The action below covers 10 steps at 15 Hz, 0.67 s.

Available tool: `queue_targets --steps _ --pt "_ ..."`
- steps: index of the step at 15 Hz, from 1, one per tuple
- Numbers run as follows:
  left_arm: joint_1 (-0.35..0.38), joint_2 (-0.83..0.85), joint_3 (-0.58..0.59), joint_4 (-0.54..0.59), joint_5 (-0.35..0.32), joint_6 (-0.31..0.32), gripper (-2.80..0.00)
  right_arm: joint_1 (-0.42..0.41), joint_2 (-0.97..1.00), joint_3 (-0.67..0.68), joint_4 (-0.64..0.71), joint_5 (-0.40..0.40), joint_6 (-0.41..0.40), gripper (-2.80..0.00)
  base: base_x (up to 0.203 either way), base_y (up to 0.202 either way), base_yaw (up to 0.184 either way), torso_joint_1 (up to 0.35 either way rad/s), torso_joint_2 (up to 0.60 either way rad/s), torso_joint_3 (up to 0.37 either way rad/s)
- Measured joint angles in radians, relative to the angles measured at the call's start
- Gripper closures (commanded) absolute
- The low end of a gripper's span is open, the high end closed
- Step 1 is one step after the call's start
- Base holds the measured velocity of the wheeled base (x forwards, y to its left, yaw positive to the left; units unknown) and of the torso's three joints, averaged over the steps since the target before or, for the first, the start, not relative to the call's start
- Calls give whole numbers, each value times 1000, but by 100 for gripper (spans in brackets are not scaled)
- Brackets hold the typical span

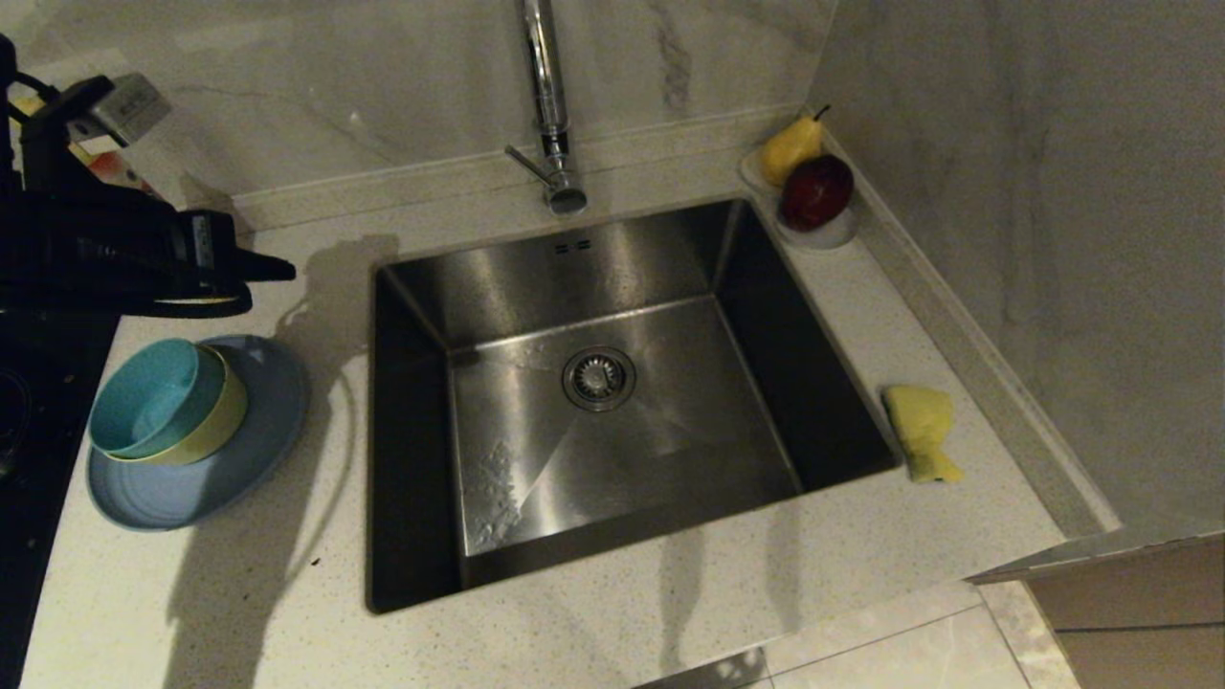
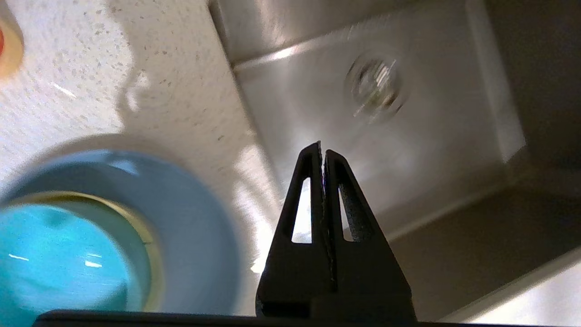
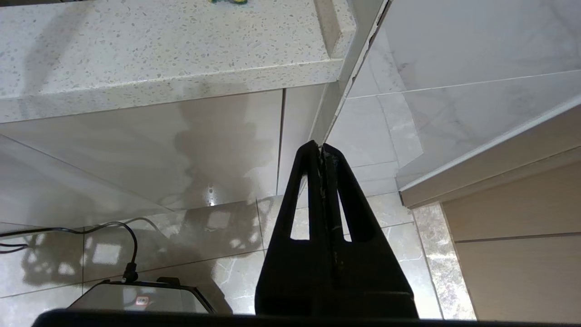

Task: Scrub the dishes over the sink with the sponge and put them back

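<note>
Left arm: held level above the counter's back left corner, my left gripper [image 1: 273, 269] pointing toward the sink [image 1: 612, 287]; fingers pressed flat together, gripping nothing; the left wrist view sets the tips [image 2: 322, 152] over the basin's left rim. Right arm: hanging low by the cabinet front; my right gripper [image 3: 321, 150] pinched tight on nothing, floor tiles [image 3: 227, 236] beyond it; out of the head view.

Head view only: chrome tap [image 1: 547, 105] at the sink's back edge; sponge [image 1: 921, 431], yellow, on the counter just beside the sink's right rim. Left wrist view: strainer drain [image 2: 374, 86] blurred.

Containers: slate-blue plate [image 1: 230, 469] at the counter's left edge, carrying the pale-yellow bowl [image 1: 222, 421], the teal bowl [image 1: 148, 394] nested inside it; small white dish [image 1: 825, 233] at the back right corner, holding a yellow pear [image 1: 790, 148] and a dark red fruit [image 1: 815, 191]; sink basin holds nothing but its drain.
</note>
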Motion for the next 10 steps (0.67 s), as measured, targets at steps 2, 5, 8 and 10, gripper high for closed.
queue_targets --steps 2,5,8,10 --pt "-5 -44 39 -1 1 156 0 0 0 0 0 0 0 0 0 0 0 0 0 0" --pt "-20 -202 100 -1 5 214 0 0 0 0 0 0 0 0 0 0 0 0 0 0" --pt "-25 -452 237 -1 23 218 0 0 0 0 0 0 0 0 0 0 0 0 0 0" --pt "-27 -645 366 -1 58 209 0 0 0 0 0 0 0 0 0 0 0 0 0 0"
